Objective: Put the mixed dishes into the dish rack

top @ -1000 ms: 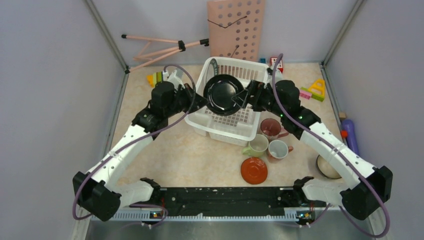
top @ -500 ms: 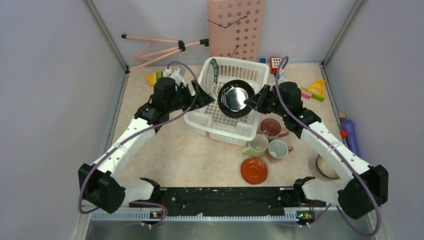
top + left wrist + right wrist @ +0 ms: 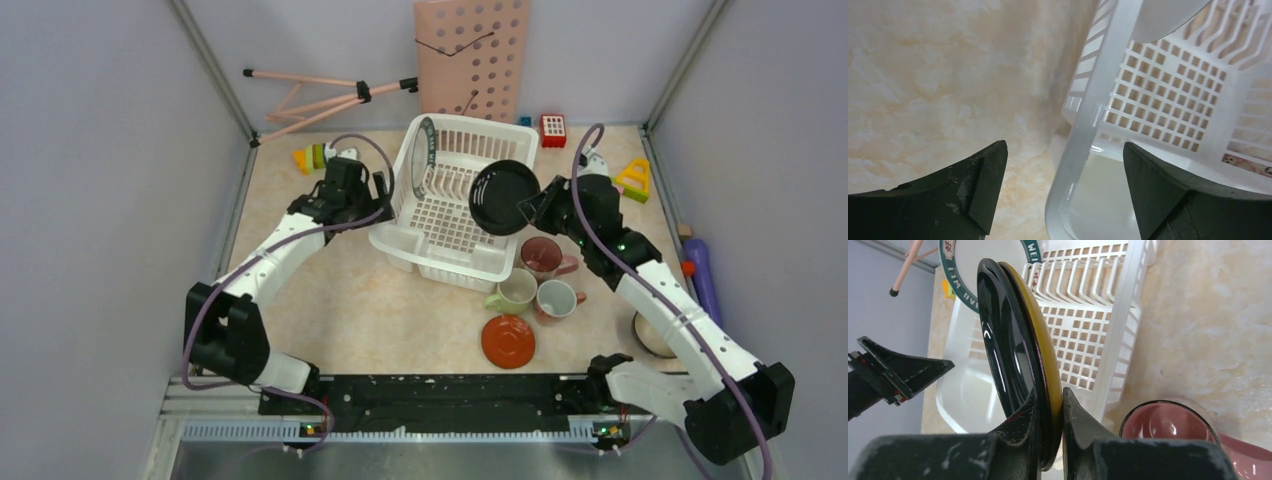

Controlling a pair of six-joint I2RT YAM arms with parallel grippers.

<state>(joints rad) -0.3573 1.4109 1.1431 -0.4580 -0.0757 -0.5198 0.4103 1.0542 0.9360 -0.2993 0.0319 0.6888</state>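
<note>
Moved right, black plate [image 3: 503, 196]; dish rack [image 3: 445, 262] holds one green-rimmed plate [image 3: 973, 260].

Bright, even light; soft shadows

A pink pegboard [image 3: 472, 58] is leaned against the back wall; a folded tripod [image 3: 363, 92] and a red toy block [image 3: 553, 130] are laid nearby.
</note>
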